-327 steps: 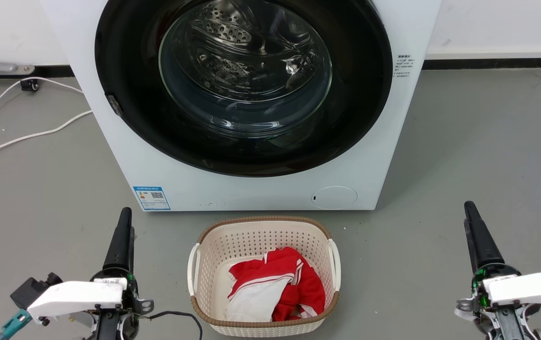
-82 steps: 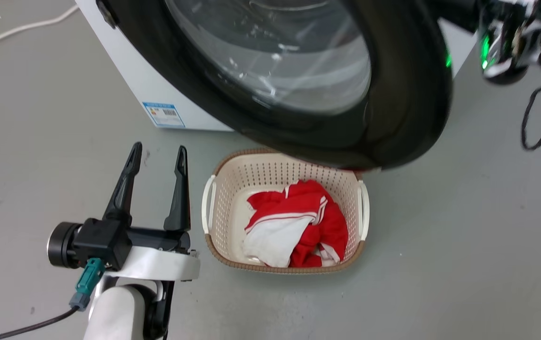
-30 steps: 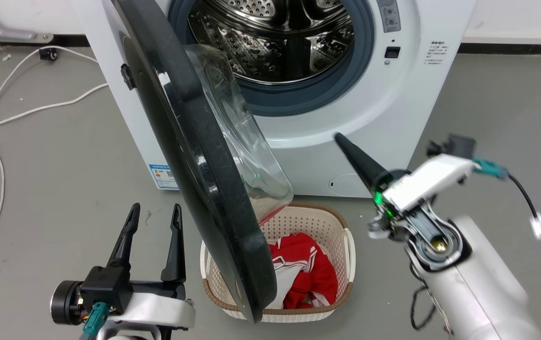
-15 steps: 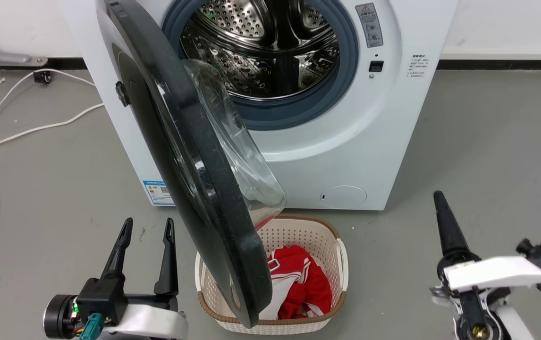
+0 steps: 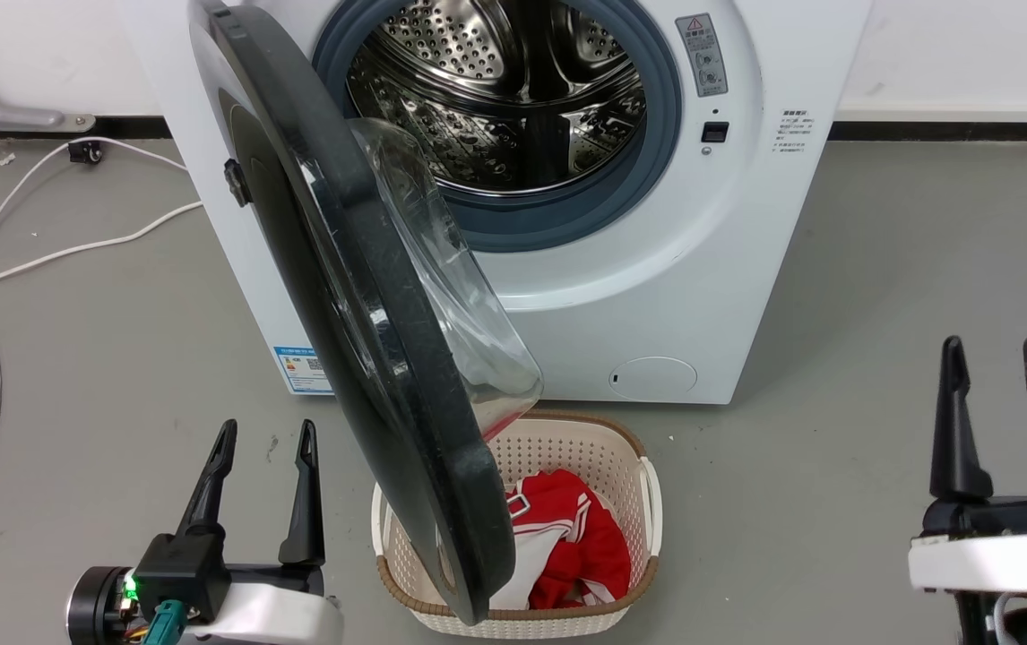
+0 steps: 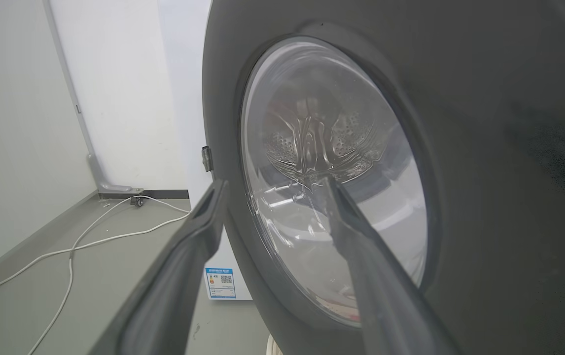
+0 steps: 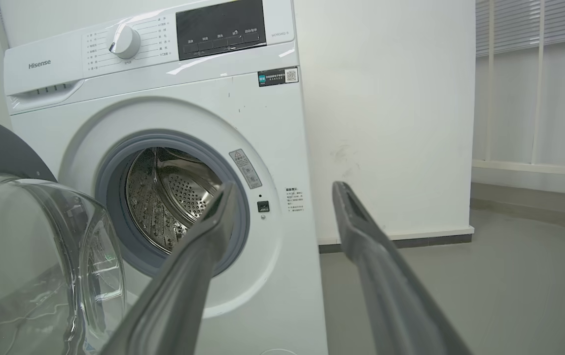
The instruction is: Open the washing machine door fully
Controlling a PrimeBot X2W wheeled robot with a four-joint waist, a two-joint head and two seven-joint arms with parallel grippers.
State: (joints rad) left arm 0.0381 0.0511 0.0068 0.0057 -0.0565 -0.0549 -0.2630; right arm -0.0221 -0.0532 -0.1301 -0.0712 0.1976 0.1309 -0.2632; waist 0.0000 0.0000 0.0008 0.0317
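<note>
Left gripper (image 5: pixel 268 428) is being held low, just left of the washing machine door (image 5: pixel 370 358). Its fingers are being kept well apart, with nothing gripped or touched. In its wrist view the door's outer face and glass window are being framed close ahead.

Right gripper (image 5: pixel 993 345) is being held at lower right, fingers likewise wide apart and empty, well clear of the washing machine (image 5: pixel 657 269).

The door is being seen swung out from its left side, nearly edge-on, its lower rim hanging over the laundry basket (image 5: pixel 650 488). The drum (image 5: pixel 513 90) is being exposed.
</note>
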